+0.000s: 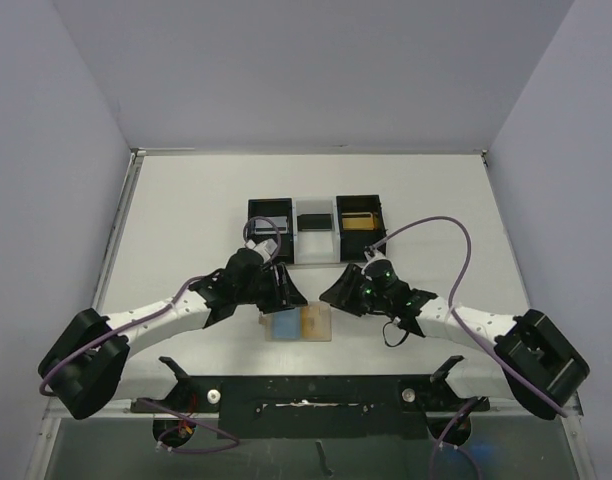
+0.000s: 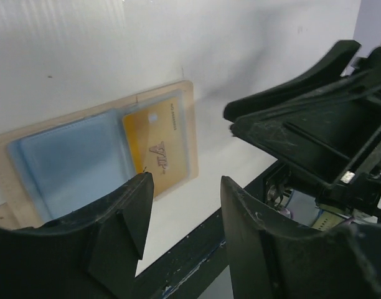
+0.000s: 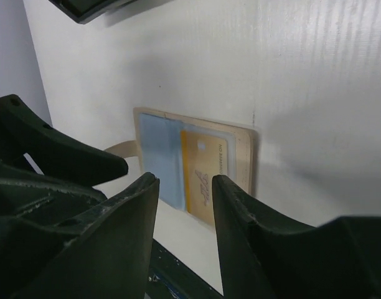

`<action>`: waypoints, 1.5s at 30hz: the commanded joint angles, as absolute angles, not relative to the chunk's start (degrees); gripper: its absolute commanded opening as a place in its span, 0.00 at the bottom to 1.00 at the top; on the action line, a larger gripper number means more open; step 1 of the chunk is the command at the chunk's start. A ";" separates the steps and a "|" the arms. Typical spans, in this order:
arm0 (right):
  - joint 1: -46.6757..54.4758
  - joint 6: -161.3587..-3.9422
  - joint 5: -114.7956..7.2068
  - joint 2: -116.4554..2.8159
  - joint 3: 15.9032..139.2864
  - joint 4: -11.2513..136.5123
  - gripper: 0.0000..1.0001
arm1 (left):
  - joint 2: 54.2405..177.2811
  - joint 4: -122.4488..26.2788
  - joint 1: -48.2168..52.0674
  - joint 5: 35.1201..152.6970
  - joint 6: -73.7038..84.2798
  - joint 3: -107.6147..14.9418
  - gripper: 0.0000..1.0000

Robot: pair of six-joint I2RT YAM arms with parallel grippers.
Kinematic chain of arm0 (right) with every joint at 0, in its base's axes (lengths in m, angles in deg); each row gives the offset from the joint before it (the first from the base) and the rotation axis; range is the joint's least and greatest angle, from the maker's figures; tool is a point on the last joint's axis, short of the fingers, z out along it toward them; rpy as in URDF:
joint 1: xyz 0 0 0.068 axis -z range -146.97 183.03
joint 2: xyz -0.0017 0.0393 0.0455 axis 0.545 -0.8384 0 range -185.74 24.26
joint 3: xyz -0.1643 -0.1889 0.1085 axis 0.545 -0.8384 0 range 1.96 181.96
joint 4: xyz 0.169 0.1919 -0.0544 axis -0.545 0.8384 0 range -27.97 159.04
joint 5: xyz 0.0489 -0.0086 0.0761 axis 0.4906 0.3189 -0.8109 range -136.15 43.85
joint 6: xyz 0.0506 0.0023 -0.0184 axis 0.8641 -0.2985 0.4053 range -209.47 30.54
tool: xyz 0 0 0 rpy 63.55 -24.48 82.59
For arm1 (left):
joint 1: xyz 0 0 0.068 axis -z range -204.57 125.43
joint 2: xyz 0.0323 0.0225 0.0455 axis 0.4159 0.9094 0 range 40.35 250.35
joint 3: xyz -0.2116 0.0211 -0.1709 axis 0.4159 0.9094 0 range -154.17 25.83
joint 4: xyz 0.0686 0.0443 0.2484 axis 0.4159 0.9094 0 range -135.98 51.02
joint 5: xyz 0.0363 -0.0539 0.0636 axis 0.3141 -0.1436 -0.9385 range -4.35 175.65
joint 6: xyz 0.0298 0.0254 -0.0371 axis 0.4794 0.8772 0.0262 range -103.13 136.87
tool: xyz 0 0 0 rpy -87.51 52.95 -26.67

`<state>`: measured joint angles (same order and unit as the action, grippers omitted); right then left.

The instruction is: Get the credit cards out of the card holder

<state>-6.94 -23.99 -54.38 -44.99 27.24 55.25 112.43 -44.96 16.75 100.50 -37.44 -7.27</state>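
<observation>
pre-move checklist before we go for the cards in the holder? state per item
1. Card holder lies open and flat: ok.
2. Blue card and gold card both exposed, side by side in it: ok.
3. Left tool empty, jaws apart: ok.
4. Right tool empty, jaws apart: ok.
5. Holder pinned by a tool: not ok, neither appears to touch it.
6. More cards under those two: cannot tell.

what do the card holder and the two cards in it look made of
Card holder: matte tan, leather or stiff board by its flat pale rim; can't tell which. Blue-grey card: smooth plastic, seemingly. Gold card: glossy printed plastic, lettering visible.
</observation>
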 commanded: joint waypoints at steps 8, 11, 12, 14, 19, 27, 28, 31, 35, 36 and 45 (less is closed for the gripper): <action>-9.51 -20.27 -56.55 -55.09 31.00 54.78 0.31 | 118.20 -53.18 18.57 103.64 -40.88 -6.97 0.42; -9.58 -20.38 -56.51 -57.00 31.01 55.98 0.23 | 119.56 -53.97 18.75 103.69 -40.96 -6.43 0.40; -9.66 -20.23 -56.03 -57.48 30.78 56.25 0.21 | 119.95 -54.17 18.76 103.72 -40.92 -6.28 0.40; -9.76 -19.69 -55.70 -58.50 30.49 56.94 0.19 | 120.99 -53.97 18.77 103.56 -40.67 -6.25 0.39; -9.86 -19.57 -56.04 -61.38 30.62 58.00 0.18 | 122.98 -53.69 18.76 102.69 -39.94 -5.13 0.38; -11.51 -17.82 -54.61 -64.68 31.02 58.93 0.15 | 122.68 -51.48 19.19 97.66 -41.50 -1.17 0.33; -11.49 -17.77 -54.28 -64.90 31.07 59.36 0.15 | 121.91 -51.81 19.20 97.49 -41.69 -0.44 0.33; -11.42 -17.63 -54.70 -64.95 30.71 57.91 0.14 | 120.41 -55.39 19.20 98.31 -42.54 1.69 0.33; -11.72 -18.40 -54.68 -65.30 31.99 58.97 0.13 | 119.82 -60.07 19.38 98.89 -45.77 2.94 0.15; -11.71 -18.70 -54.50 -65.23 32.31 59.61 0.13 | 118.45 -61.99 19.52 97.85 -46.71 3.89 0.12; -11.28 -19.40 -53.79 -64.07 32.44 61.30 0.12 | 108.50 -66.69 16.44 98.44 -47.56 7.84 0.00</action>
<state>-10.52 -17.63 -56.96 -62.48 32.72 55.45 111.44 -61.60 18.06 98.27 -47.42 7.90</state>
